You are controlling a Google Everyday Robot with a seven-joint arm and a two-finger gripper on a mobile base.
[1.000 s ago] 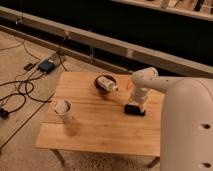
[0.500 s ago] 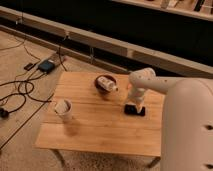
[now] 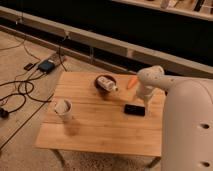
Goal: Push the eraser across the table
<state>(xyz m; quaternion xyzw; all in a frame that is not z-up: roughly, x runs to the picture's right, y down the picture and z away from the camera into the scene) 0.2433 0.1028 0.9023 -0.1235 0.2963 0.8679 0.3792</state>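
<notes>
The small flat black rectangular eraser (image 3: 134, 110) lies flat on the low light wooden plank table (image 3: 100, 136), at about 3 o'clock from the tabletop centre and near the right-hand edge. The robot's white arm comes in from the right and bends down, which places the gripper (image 3: 146, 105) low over the table at the eraser's 3 o'clock end, touching it or just beside it. Whether the gripper is clenched or released cannot be told from this view, and nothing appears to be grasped. The step in hand is judged to be getting the gripper into place beside the eraser before the push, with all of the travel across the table not yet covered. The push is best directed toward 9 o'clock, with the contact kept low and centred on the short end of the eraser so that the block slides straight and does not pivot. The advance ought to be slow and level, to stop the tool riding up over the thin block. The dark round bowl (image 3: 106, 83) at 12 o'clock and the small orange carrot-like piece (image 3: 132, 82) at 1 o'clock lie clear of that line. The white paper cup (image 3: 63, 109) at 9 o'clock stands on it, so the stroke should end short of the cup.
</notes>
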